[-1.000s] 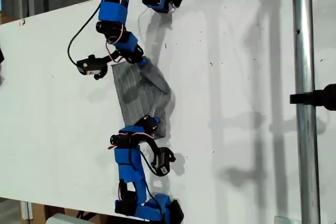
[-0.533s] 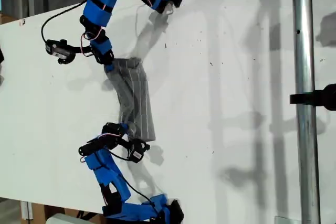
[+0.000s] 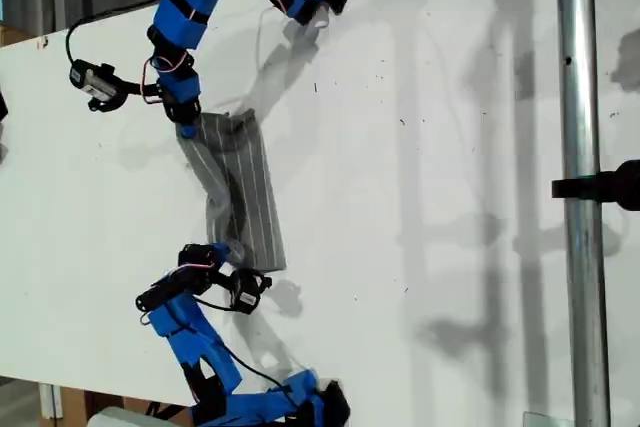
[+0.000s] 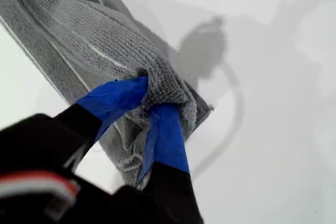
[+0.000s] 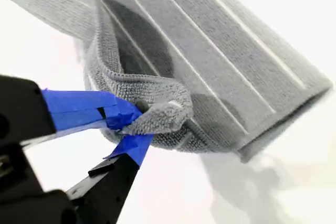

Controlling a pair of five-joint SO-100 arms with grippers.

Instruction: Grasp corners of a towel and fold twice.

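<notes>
The grey striped towel (image 3: 238, 193) lay folded into a narrow strip on the white table (image 3: 440, 197), slightly left of centre in the exterior view, stretched between the two arms at roughly 12 and 6 o'clock. My first gripper (image 4: 149, 103) was clamped on a bunched corner. My second gripper (image 5: 128, 127) was likewise closed on a corner.

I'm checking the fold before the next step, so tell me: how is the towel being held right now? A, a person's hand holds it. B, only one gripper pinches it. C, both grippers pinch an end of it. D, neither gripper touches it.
C: my first gripper and my second gripper each clamp bunched fabric of the towel.
</notes>
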